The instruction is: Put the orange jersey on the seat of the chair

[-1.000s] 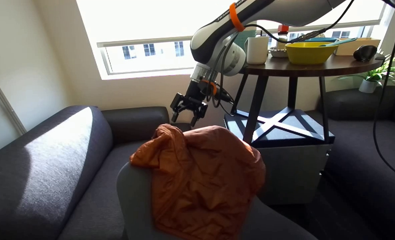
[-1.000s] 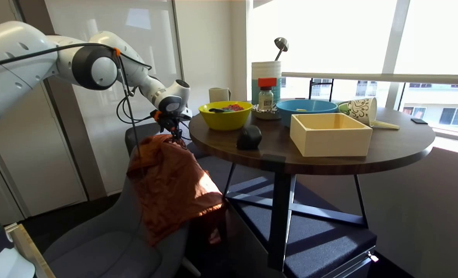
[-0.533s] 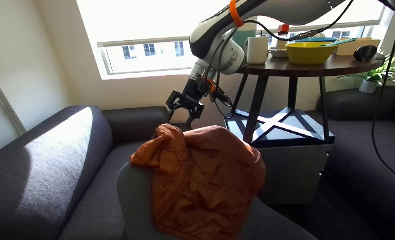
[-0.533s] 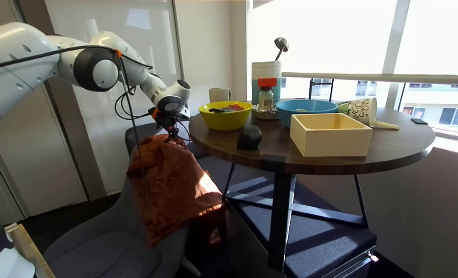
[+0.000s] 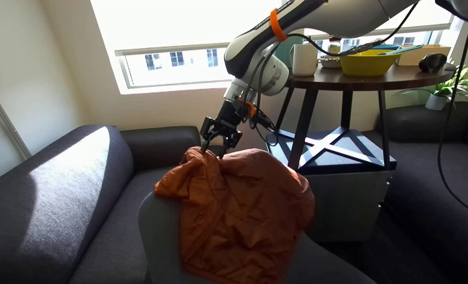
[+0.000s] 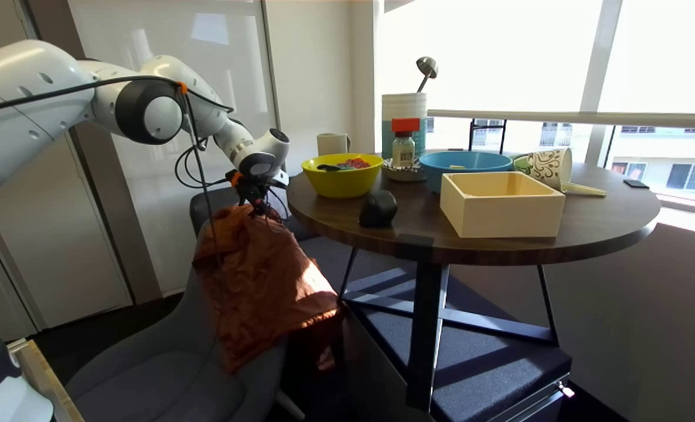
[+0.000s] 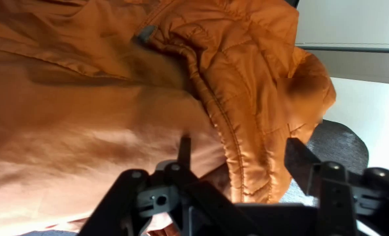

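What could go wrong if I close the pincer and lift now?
In the wrist view, the open pincer straddles a quilted band of the orange jersey; a shallow bite could slip. Fabric drapes over the back of the chair, so lifting may drag the chair along. In an exterior view, a corner overhangs the chair's side; it might slide off, missing the seat.

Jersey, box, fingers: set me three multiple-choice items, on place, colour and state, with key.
1. Where is the jersey?
A. On the windowsill
B. Over the chair's back
C. Inside a bowl

2. What colour is the box on the table?
A. Red
B. Green
C. Cream

3. The fingers are:
A. Apart
B. Pressed together
C. Crossed

1 B: it drapes there in both exterior views.
2 C: its pale sides show it.
3 A: the jersey shows between them in the wrist view.
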